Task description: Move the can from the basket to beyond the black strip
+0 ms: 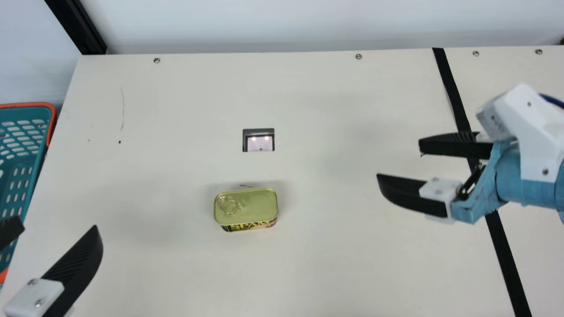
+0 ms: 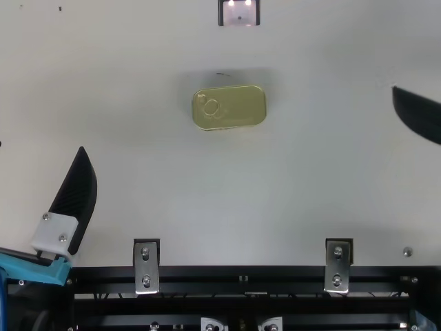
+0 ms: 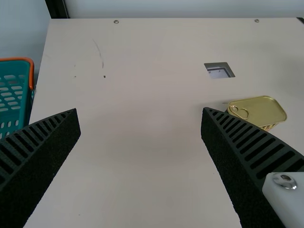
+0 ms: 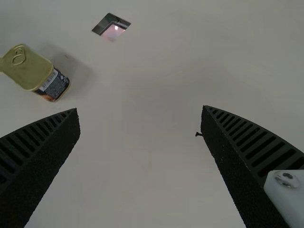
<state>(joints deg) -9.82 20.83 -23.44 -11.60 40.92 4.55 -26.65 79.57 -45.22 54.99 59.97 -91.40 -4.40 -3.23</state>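
Main view: can sitting upright on worktop between basket and black strip. Left fingers and right fingers both gaping, gripping nothing. Can probably handling heavy, stiff, slick; favouring grip across narrow width, low down.

Left end effector, right one open

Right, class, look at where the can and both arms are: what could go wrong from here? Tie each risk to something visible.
The right gripper is open beside the can, not around it; a misaligned approach could knock or turn the can.

Its arm crosses above the black strip, so the can might be released on the strip or short of it.

The square opening lies just past the can; a push that way might snag it.
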